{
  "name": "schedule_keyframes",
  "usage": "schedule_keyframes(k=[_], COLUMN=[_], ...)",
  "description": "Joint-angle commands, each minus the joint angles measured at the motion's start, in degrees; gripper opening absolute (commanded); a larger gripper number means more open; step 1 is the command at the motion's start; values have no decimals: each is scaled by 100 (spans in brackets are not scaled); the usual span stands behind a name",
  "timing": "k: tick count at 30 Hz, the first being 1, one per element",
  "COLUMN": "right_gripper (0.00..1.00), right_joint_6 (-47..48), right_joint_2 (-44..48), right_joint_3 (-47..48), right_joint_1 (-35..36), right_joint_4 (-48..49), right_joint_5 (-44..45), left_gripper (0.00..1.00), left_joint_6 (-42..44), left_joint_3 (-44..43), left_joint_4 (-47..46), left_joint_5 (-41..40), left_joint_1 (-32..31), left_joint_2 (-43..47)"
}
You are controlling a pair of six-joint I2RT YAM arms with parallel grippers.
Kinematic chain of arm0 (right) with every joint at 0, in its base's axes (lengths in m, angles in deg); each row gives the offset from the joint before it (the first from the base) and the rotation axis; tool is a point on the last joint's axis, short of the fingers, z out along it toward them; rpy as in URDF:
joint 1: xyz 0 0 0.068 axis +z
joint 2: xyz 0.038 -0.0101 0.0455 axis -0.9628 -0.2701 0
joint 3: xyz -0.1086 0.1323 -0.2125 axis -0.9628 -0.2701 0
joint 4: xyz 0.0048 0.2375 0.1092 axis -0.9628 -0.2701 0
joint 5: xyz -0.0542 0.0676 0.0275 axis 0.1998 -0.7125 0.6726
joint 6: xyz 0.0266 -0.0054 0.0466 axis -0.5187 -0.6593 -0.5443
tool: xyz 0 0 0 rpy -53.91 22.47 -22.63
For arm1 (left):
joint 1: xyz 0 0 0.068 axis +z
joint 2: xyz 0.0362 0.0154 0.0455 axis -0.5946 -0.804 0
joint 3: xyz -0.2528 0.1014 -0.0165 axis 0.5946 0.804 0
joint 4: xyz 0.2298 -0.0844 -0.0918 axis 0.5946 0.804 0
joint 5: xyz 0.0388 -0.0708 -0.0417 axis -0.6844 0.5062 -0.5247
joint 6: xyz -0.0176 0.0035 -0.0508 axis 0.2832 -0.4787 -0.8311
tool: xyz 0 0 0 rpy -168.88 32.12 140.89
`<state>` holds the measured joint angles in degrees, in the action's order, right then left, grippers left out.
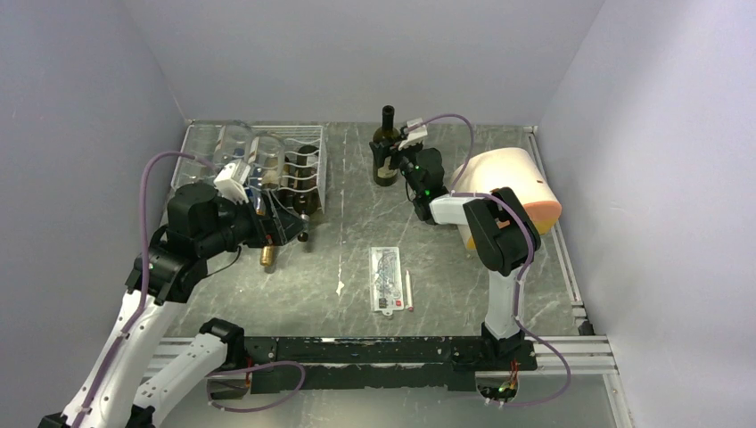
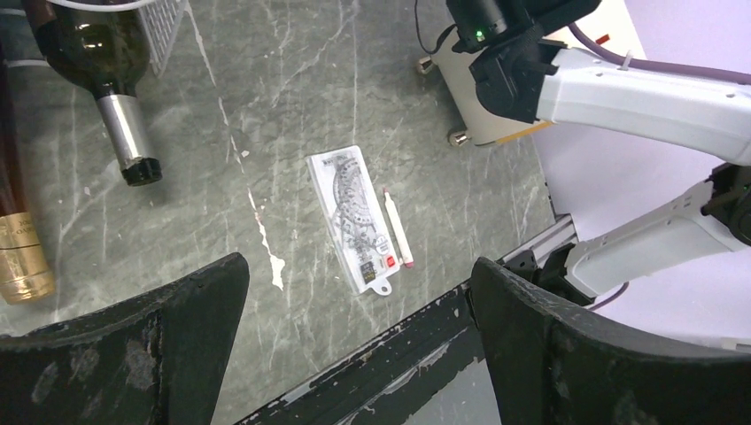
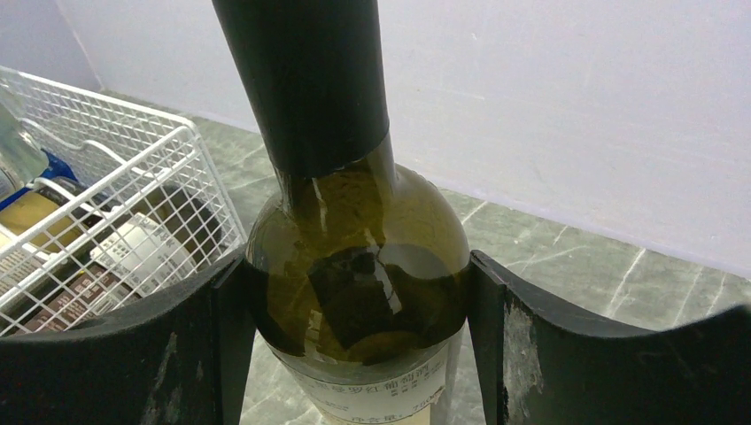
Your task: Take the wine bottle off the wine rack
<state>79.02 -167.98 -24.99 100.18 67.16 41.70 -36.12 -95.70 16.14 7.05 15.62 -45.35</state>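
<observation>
Upper centre of the overhead view, a dark green glass wine bottle (image 1: 386, 147) with a black capsule stands upright on the grey marbled table (image 1: 339, 223), off to the right of the white wire wine rack (image 1: 314, 152) and apart from it. The right gripper (image 3: 359, 354) clasps this bottle, one black finger pressed against each side just below its shoulder. Several other bottles lie in the rack at upper left, and two necks poke out over its near edge, one gold-foiled (image 2: 22, 257), one silver (image 2: 124, 133). The left gripper (image 2: 359, 274) hovers by those necks, jaws spread wide with nothing between them. A flat clear packet (image 1: 385, 278) and a white pencil (image 1: 408, 290) lie mid-table.
</observation>
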Motion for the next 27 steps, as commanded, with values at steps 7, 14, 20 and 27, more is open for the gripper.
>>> schedule_keyframes(k=[7,14,20,27], right_gripper=[100,100,100,100], right_joint_6=[12,-76,-168,118], right_joint_2=[445,1236,1859,3052], right_joint_3=[40,-343,-706,-735], right_joint_1=[-9,-9,-1,291], right_joint_4=[234,-498,-1326,-3474], right_joint_5=[198,312,277,-148], left_gripper=[99,99,99,99], left_joint_6=[236,628,909,1389], left_joint_3=[-466,-906,-1144,-972], left_joint_4=[-15,145,314,300], left_joint_5=[-521,-1362,-2213,-2631], left_joint_1=[-32,-32,-25,796], left_joint_2=[-286,-819,-1308,-1889])
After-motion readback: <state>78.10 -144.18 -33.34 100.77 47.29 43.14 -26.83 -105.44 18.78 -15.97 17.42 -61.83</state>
